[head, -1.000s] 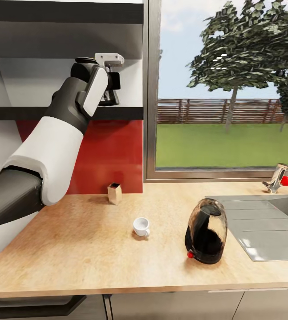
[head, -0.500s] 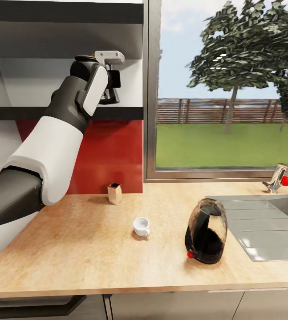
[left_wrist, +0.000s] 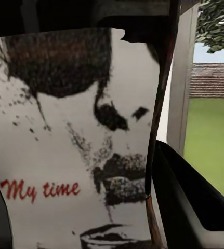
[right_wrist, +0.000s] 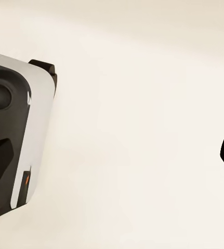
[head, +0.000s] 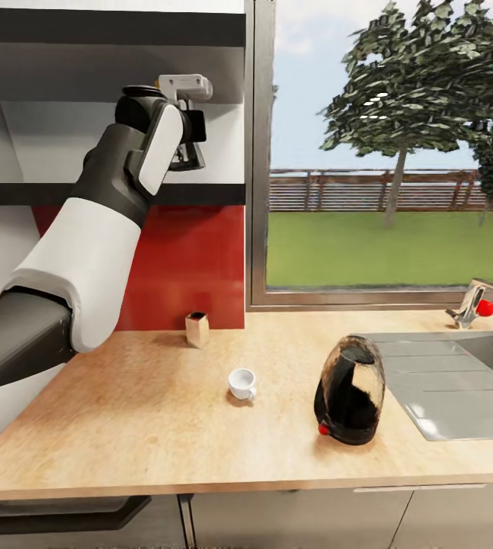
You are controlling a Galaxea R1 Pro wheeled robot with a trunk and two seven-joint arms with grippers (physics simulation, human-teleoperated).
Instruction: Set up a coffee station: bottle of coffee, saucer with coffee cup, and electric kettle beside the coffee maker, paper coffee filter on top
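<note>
My left arm reaches up to the kitchen shelf (head: 208, 194), a thin dark slab on the wall. The left gripper (head: 189, 151) sits just above it. In the left wrist view the bottle of coffee (left_wrist: 80, 155) is very close, its white label with a black figure and red "My time" text between the fingers (left_wrist: 195, 197), so the gripper is shut on it. The coffee cup (head: 241, 383) and the electric kettle (head: 350, 400) stand on the kitchen countertop (head: 147, 435). The coffee maker, saucer and paper coffee filter are out of view.
A small tan block with a dark top (head: 196, 329) stands by the red backsplash. The steel sink (head: 459, 381) and tap (head: 471, 305) lie at the right. A thicker dark slab (head: 86, 27) hangs above the shelf. The right wrist view faces a pale surface.
My left gripper has risen a little above the shelf. The head camera has shifted slightly, so the counter items sit a bit to the left and higher.
</note>
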